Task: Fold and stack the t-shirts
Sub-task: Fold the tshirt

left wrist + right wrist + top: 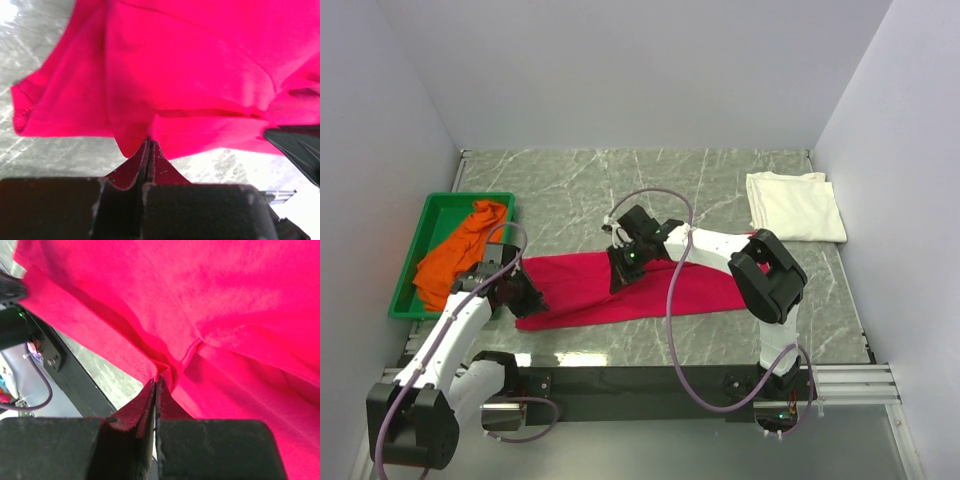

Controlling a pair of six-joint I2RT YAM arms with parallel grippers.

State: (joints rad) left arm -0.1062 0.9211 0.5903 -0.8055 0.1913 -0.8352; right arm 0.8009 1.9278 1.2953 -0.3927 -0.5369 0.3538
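At the near left corner of the bench [580, 190], the left gripper [527, 298] is low over the marbled top, at the left end of the crimson t-shirt [580, 292]. In the left wrist view its fingers [132, 172] are pressed together, with a fold of the shirt's hem pinched between the tips and the cloth fanning out beyond them. The crimson t-shirt lies as a long, flattened band across the near middle of the bench, running from the left gripper toward the right arm. A little farther in, the right gripper [620, 278] sits about midway between the shirt's far and near edges, near the middle of the band. The right wrist view shows its fingers [135, 410] closed tight on a stitched edge of the red cloth. Against the left edge stands a green bin [410, 262] holding the crumpled orange t-shirt [455, 250]. Farthest off, toward the far right corner and well apart from the others, the cream-white t-shirt [795, 205] lies folded into a neat square on the bench.
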